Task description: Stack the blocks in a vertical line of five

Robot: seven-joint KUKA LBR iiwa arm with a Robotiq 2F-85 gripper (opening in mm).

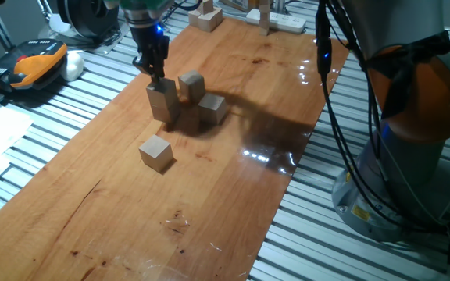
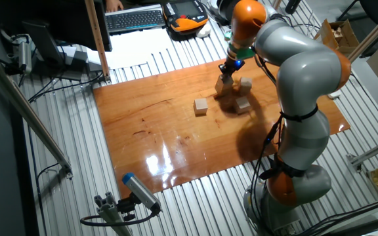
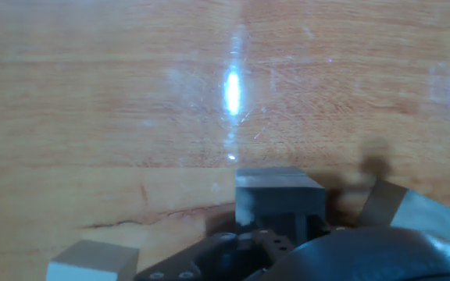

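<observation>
At least five light-tan blocks show on the wooden board. My gripper (image 1: 157, 76) points straight down with its fingertips just over the top block of a stack of two, and it is still closing. That block (image 3: 278, 195) fills the bottom middle of the hand view, and its underside is hidden. Two more blocks (image 1: 191, 84) (image 1: 212, 108) sit close to its right, nearly touching. Another block (image 1: 156, 152) lies apart, nearer the board's front. In the other fixed view the gripper (image 2: 226, 71) stands over the same cluster (image 2: 223, 88).
The wooden board (image 1: 233, 195) lies on a slatted metal table. At the far end stand a white power strip (image 1: 283, 22) and a box of wooden pieces (image 1: 206, 17). An orange-and-black device (image 1: 33, 61) lies left. The robot's base (image 1: 412, 156) and its cables stand right of the board.
</observation>
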